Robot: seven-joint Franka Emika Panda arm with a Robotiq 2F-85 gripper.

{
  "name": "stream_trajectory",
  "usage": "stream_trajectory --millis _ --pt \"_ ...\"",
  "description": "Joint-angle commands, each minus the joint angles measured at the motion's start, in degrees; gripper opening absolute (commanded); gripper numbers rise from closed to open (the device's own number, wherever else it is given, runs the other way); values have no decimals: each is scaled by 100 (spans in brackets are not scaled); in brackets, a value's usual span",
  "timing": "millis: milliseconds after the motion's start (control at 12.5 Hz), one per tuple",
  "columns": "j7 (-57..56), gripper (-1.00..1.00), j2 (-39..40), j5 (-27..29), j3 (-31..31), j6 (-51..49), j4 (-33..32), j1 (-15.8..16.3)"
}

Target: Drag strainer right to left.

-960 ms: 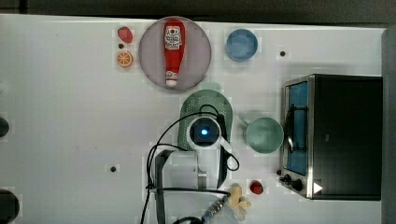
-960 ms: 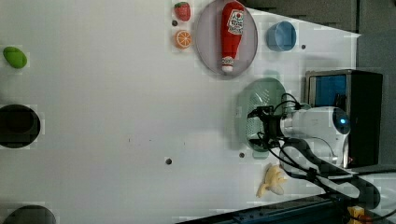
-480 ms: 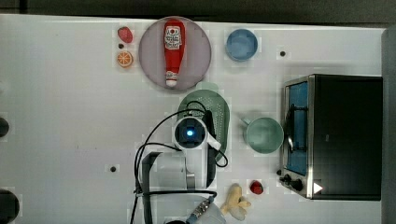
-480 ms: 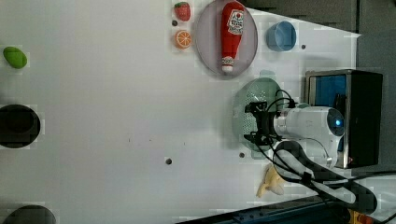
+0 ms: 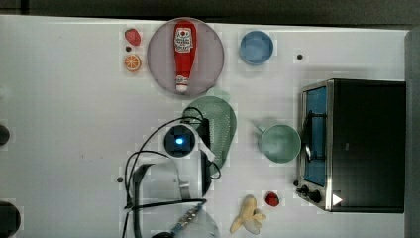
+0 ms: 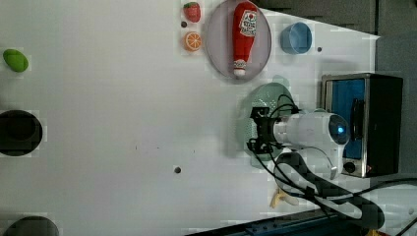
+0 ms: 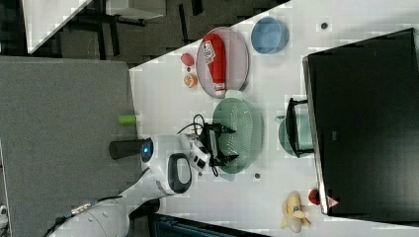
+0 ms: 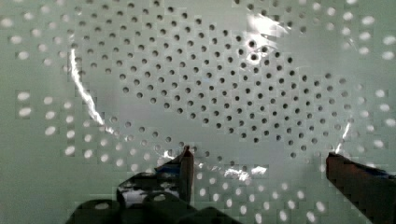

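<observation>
White tabletop (image 5: 74,124), strainer (image 5: 222,126) beside mug (image 5: 280,144), below ketchup plate (image 5: 161,59) in top view. Tool (image 8: 257,163) spread wide inside bowl, nothing clamped. Drag leftward looks unfinished.

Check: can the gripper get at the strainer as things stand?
Probably yes. The gripper hangs open inside the strainer, its fingers close above the perforated inside. Nothing lies between them; the mug and the ketchup plate sit clear beside it.

In the top view, the strainer (image 5: 220,126) lies left of the mug (image 5: 280,143).
</observation>
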Motion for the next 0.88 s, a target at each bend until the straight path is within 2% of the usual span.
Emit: stream_trajectory --millis 80,560,880 --pt "1129 100 -79 82 181 -72 45 634" --pt "1458 100 272 132 223 -158 576 1263" --pt "1482 100 487 529 224 -369 1021 1633"
